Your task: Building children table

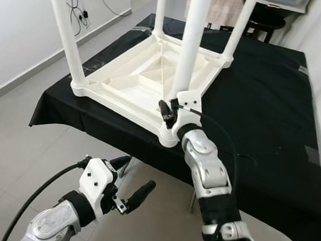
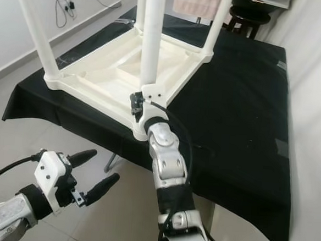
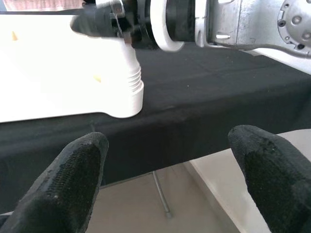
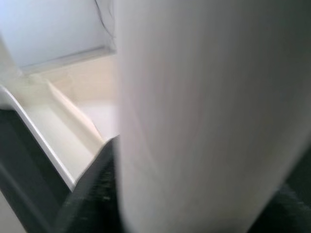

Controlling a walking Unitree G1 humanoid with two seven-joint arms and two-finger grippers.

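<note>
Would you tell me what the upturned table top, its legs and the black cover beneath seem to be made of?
Table top: likely moulded plastic, matte white, ribbed underside. Leg held by the right gripper: smooth white plastic tube, threaded end. Black cover: cloth, draping with soft folds.

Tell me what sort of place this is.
Probably a room in a home, set up as an assembly spot: pale tiled floor, white wall with hanging cables, and a table under a black cloth. The upturned white children's table lies on it, the right gripper at its near leg.

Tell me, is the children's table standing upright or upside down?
Upside down: the white tabletop lies flat on the black cloth, and its legs point upward.
</note>
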